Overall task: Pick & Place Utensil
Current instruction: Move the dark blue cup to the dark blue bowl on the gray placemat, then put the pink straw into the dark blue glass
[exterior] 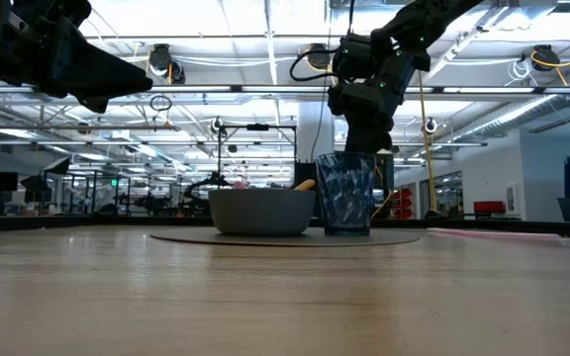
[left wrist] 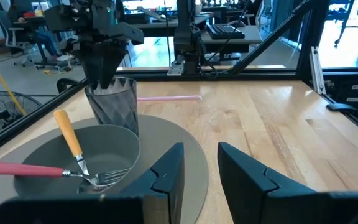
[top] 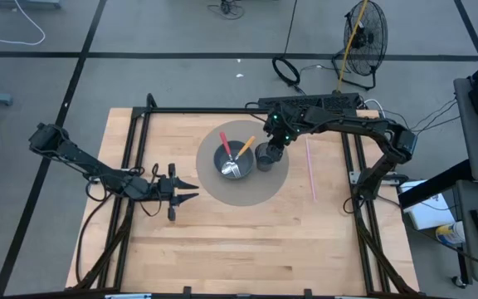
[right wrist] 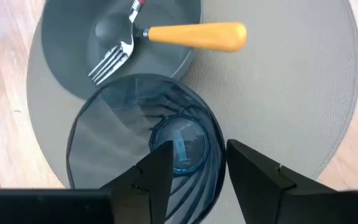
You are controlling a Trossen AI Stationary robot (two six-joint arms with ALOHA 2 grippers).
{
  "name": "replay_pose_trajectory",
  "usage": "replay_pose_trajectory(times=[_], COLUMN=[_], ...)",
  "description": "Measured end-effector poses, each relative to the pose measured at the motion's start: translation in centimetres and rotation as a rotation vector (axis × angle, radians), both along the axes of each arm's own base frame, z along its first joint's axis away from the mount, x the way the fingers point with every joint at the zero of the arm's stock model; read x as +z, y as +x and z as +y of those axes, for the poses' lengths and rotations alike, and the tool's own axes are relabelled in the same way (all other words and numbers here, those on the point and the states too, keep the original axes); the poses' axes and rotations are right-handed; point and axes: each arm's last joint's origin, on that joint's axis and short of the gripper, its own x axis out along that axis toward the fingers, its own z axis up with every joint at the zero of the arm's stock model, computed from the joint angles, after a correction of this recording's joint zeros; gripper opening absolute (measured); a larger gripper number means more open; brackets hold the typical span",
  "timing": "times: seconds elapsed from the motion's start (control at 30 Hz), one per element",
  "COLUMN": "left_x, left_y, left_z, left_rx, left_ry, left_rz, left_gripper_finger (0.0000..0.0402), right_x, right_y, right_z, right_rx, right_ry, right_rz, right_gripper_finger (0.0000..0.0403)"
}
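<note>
A grey bowl [top: 217,159] stands on a round grey mat [top: 251,189]. Inside it lie a red-handled fork and an orange-handled utensil, their handles leaning on the rim. A dark, faceted, see-through cup [top: 264,158] [exterior: 345,193] [right wrist: 142,143] stands upright on the mat beside the bowl. My right gripper [top: 274,149] [right wrist: 197,152] is open and points down over the cup's rim, one finger above the inside, the other outside the wall. My left gripper [top: 191,198] [left wrist: 199,149] is open, left of the mat. My right gripper comes at the cup from above, its fingers [left wrist: 107,78] reaching down to the rim [right wrist: 219,134] on the side away from the bowl. I cannot tell whether a finger touches the rim. The cup stands on the mat.
A pink straw [top: 311,166] [left wrist: 169,98] lies on the wood right of the mat. Black frame rails [top: 139,149] run along the table's left, right and far sides. Bare wood stretches across the near half of the table [top: 256,249].
</note>
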Motion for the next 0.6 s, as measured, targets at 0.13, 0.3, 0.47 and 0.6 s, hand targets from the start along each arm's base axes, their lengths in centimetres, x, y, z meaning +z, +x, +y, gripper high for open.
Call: replay_pose_trajectory(times=[0.13,0.3,0.47,0.6], left_x=[0.0,0.0,0.0,0.0], left_y=[0.0,0.0,0.0,0.0], left_z=[0.0,0.0,0.0,0.0], left_rx=[0.000,0.001,0.001,0.001], left_ry=[0.000,0.000,0.000,-0.004], left_rz=[0.003,0.005,0.004,0.004], left_gripper_finger=[0.0104,0.0104,0.0104,0.0104], right_x=[0.3,1.1,2.9,4.8], right_y=[-0.2,-0.8,-1.7,-3.1], right_z=[0.1,0.3,0.7,1.4], right_rx=[-0.003,-0.027,-0.028,-0.040], right_ry=[-0.002,-0.044,-0.067,-0.101], right_rz=[0.001,0.011,-0.030,-0.056], right_gripper_finger=[0.0154,0.0164,0.0171,0.0171])
